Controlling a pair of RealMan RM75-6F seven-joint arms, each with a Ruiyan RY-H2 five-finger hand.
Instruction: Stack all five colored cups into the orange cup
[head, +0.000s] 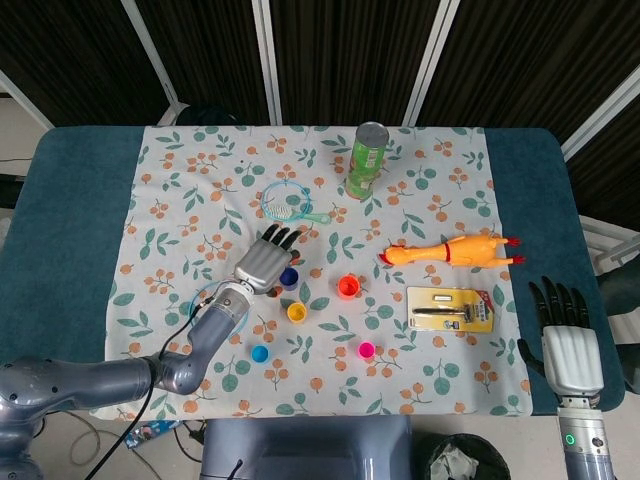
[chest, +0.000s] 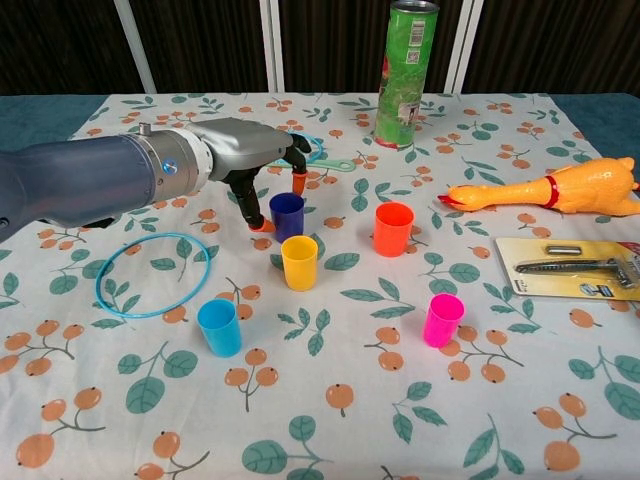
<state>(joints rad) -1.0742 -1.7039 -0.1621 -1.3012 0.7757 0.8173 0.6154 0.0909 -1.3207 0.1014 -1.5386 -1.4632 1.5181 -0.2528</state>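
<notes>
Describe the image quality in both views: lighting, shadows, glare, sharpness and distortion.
Head view: even, soft light, sharp throughout; only faint shadows under the cups, such as the orange cup; the curtain behind is very dark. Chest view: the left hand casts a soft shadow on the tablecloth beside the purple cup; a slight sheen shows on the green can; the near cloth looks stretched by perspective.
</notes>
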